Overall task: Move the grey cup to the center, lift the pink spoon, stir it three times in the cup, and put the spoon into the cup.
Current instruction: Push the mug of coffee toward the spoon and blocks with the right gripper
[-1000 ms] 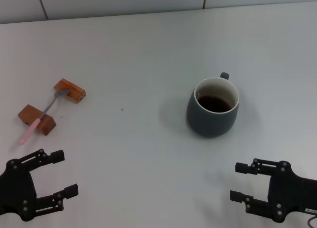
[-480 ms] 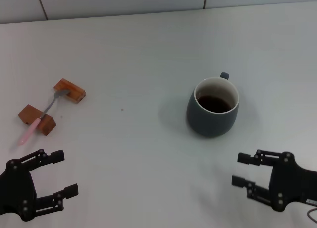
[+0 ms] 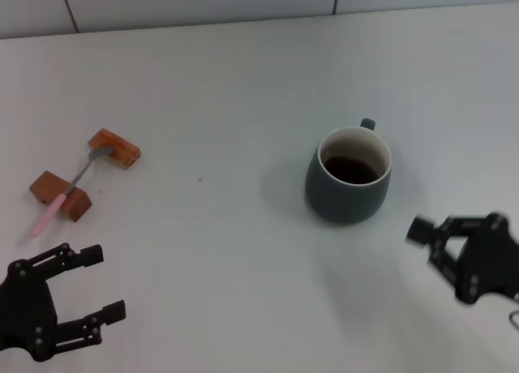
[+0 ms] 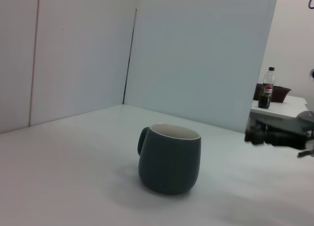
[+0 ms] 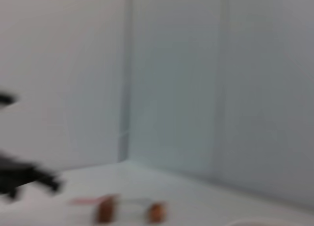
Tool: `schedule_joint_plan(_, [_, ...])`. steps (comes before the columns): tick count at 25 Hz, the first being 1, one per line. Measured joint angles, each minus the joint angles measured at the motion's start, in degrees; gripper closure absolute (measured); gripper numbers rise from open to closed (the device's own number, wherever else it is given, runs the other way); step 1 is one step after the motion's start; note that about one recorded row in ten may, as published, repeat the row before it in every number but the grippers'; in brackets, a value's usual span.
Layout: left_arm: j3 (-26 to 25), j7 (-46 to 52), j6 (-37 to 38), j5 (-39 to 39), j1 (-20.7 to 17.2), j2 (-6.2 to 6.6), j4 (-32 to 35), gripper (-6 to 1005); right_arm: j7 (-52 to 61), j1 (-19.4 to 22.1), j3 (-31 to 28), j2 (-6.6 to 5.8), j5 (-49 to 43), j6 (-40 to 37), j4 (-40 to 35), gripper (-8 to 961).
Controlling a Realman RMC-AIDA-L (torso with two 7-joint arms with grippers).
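Observation:
The grey cup (image 3: pixel 349 180) stands right of the table's middle with dark liquid inside and its small handle facing away from me; the left wrist view shows the cup (image 4: pixel 170 158) from the side. The pink spoon (image 3: pixel 57 203) lies at the far left, bridging two orange-brown wooden blocks (image 3: pixel 114 147), its metal bowl on the farther one. My right gripper (image 3: pixel 430 245) hovers partly closed, near and right of the cup, clear of it. My left gripper (image 3: pixel 105 282) rests open at the near left, below the spoon, holding nothing.
A grey wall (image 3: pixel 203 0) runs along the table's far edge. In the left wrist view the right gripper (image 4: pixel 274 135) shows beside the cup, and a bottle (image 4: pixel 265 94) stands on a distant table. Bare tabletop lies between the blocks and the cup.
My right gripper has lifted from the near right edge and moved up and rightwards toward the cup's side. Left gripper, cup and spoon have stayed put.

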State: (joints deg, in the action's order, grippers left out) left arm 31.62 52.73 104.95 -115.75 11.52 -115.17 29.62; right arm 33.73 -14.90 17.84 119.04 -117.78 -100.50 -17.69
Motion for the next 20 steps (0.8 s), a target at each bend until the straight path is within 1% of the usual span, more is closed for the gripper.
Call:
schedule_joint_plan(3, [0.0,0.0,0.0,0.0,0.0,0.03,0.0,179,-4.1,1.6,-0.4,0.09,8.9,1.1,2.4,823])
schedule_joint_plan(4, [0.0,0.0,0.0,0.0,0.0,0.03,0.0,179,-6.8,2.0,-1.1,0.13,13.8,2.5,4.5,855])
schedule_joint_plan(5, [0.0,0.0,0.0,0.0,0.0,0.03,0.0,180,-6.8,2.0,-1.1,0.13,13.8,2.5,4.5,888])
schedule_joint_plan(6, [0.0,0.0,0.0,0.0,0.0,0.03,0.0,180,-8.0,2.0,-1.6,0.15,15.9,3.3,5.6,920])
schedule_joint_plan(8, [0.0,0.0,0.0,0.0,0.0,0.04,0.0,180,-10.6,2.0,-2.7,0.23,20.1,5.8,7.8,922])
schedule_joint_plan(9, [-0.1,0.0,0.0,0.0,0.0,0.04,0.1,181,-12.2,1.2,-3.5,0.26,22.6,9.4,9.3,923])
schedule_joint_plan(11, [-0.4,0.0,0.1,0.0,0.0,0.04,0.1,181,-12.4,0.8,-3.6,0.26,23.0,10.7,9.6,925])
schedule_joint_plan(13, [-0.7,0.0,0.3,0.0,0.0,0.04,0.1,182,-12.5,-0.6,-3.5,0.31,23.1,14.6,10.1,925])
schedule_joint_plan(14, [-1.0,0.0,0.5,0.0,0.0,0.03,0.1,182,-12.5,-2.0,-3.1,0.34,22.9,17.7,10.5,925])
schedule_joint_plan(15, [-1.0,0.0,0.5,0.0,0.0,0.03,0.1,182,-12.5,-2.0,-3.1,0.34,22.9,17.7,10.5,925])
schedule_joint_plan(17, [-1.4,0.0,0.7,0.0,0.0,-0.04,0.1,183,-12.6,-4.0,-2.2,0.34,22.2,21.7,11.1,925])
schedule_joint_plan(18, [-1.4,0.0,0.7,0.0,0.0,-0.04,0.1,183,-12.6,-4.0,-2.2,0.34,22.2,21.7,11.1,925])
schedule_joint_plan(19, [-1.5,0.1,0.8,0.0,0.0,-0.09,0.1,184,-12.7,-5.2,-0.8,0.33,22.1,24.3,11.4,925])
schedule_joint_plan(20, [-1.5,0.1,0.8,0.1,0.0,-0.17,0.1,184,-12.7,-5.2,-0.8,0.33,22.1,24.3,11.4,925])
